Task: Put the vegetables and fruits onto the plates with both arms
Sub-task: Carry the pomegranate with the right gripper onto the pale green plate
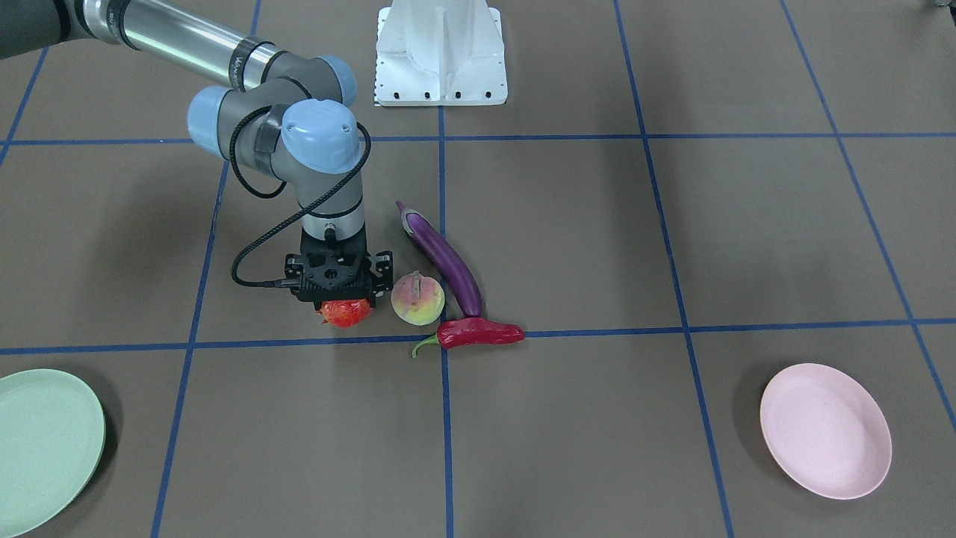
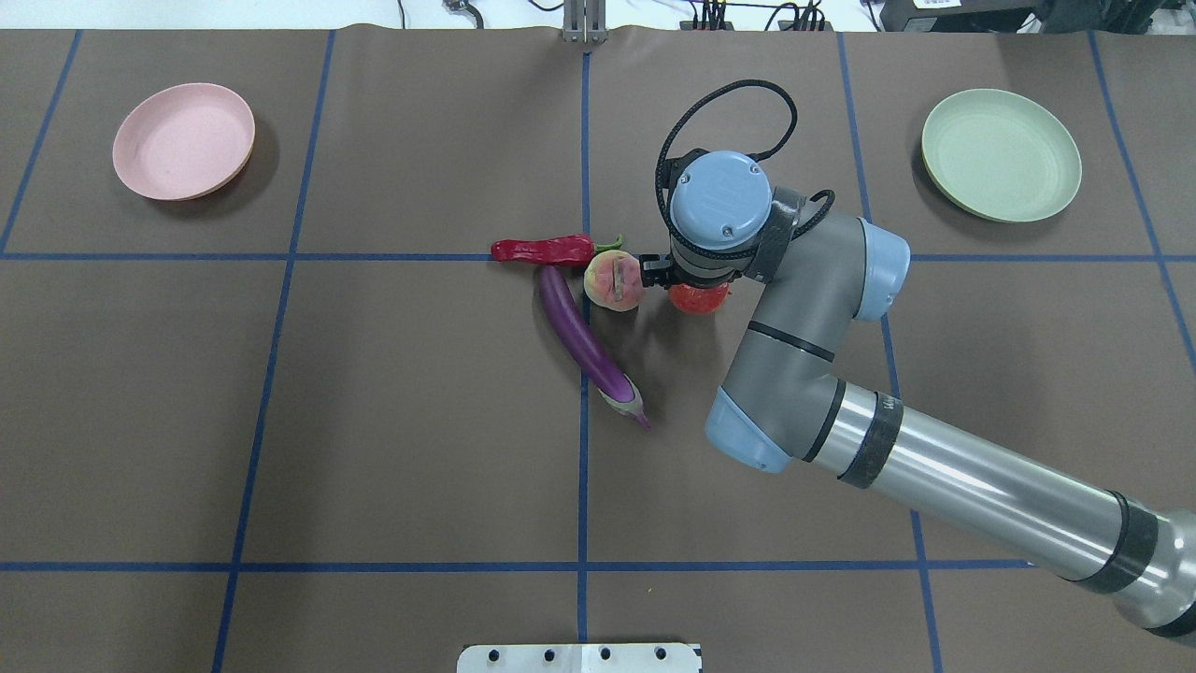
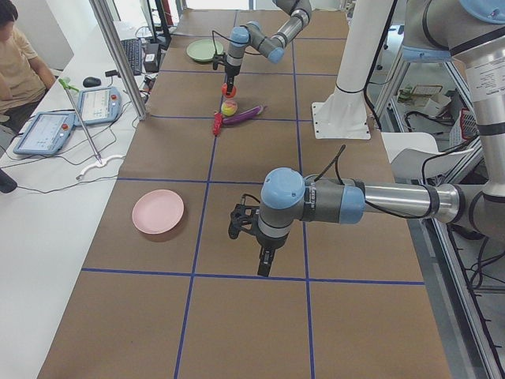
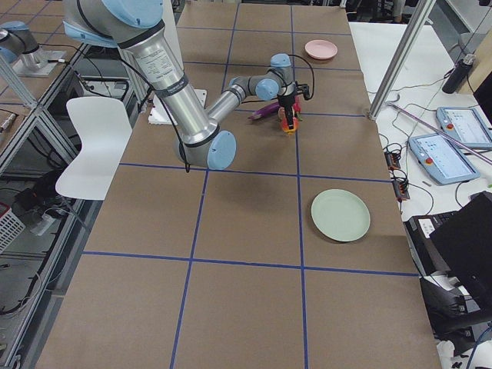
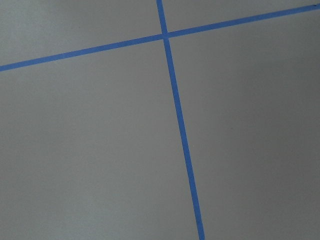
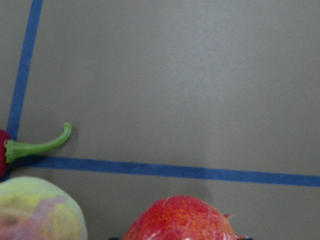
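The right claw (image 1: 341, 293) points straight down with the pomegranate (image 1: 346, 314) directly beneath it. Its fingers are closed on the fruit, gripping it. Its own camera cuts the pomegranate off at its bottom edge, shows only a blurred slice of the peach (image 1: 417, 299), and catches just the stem of the chili pepper (image 1: 478, 333). The peach lies just beside this claw, on its side toward the pink plate. Past the peach come the chili pepper and the eggplant (image 1: 446, 261), whose lower end meets the pepper. Much farther from the claw, the mint green plate (image 1: 45, 448) sits on one side, cut by the frame edge in the front view, and the pink plate (image 1: 825, 431) sits on the other. The left claw (image 3: 267, 260) shows only in the left side view, well away from the produce and over bare worktop (image 1: 597, 224), its opening not readable. Count: two claws, two plates, two fruits, two vegetables.
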`<action>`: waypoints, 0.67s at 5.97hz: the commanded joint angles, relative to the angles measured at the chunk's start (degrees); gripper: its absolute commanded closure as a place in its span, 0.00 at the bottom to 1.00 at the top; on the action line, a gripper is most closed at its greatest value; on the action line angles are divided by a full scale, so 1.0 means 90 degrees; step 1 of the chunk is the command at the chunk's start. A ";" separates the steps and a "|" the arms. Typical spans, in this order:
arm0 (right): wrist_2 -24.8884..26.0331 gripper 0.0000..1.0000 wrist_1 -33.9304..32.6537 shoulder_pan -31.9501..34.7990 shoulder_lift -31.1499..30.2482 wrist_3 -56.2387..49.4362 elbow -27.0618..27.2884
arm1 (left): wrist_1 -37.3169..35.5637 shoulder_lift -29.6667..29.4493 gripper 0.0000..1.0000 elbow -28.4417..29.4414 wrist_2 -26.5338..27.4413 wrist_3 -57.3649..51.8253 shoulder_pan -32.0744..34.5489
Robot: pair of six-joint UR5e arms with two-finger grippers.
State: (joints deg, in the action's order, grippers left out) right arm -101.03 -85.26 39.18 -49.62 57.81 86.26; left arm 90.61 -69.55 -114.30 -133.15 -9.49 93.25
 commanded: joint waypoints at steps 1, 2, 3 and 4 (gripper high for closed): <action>-0.1170 1.00 0.0001 0.1255 -0.0178 -0.1597 -0.0033 | 0.0010 -0.0007 0.00 0.0004 0.0000 -0.0010 0.0000; -0.1912 1.00 0.0021 0.1968 -0.0422 -0.2730 -0.0314 | 0.0010 -0.0007 0.00 0.0004 0.0000 -0.0010 -0.0010; -0.2509 1.00 0.0784 0.2468 -0.0521 -0.3447 -0.1148 | 0.0010 -0.0007 0.00 -0.0025 0.0000 -0.0010 0.0000; -0.2795 1.00 0.2339 0.2783 -0.0841 -0.3589 -0.2181 | 0.0010 -0.0007 0.00 -0.0025 0.0000 -0.0010 0.0000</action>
State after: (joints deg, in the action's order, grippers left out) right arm -122.58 -75.39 60.66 -54.84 28.79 74.94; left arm 90.70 -69.61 -114.45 -133.15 -9.58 93.22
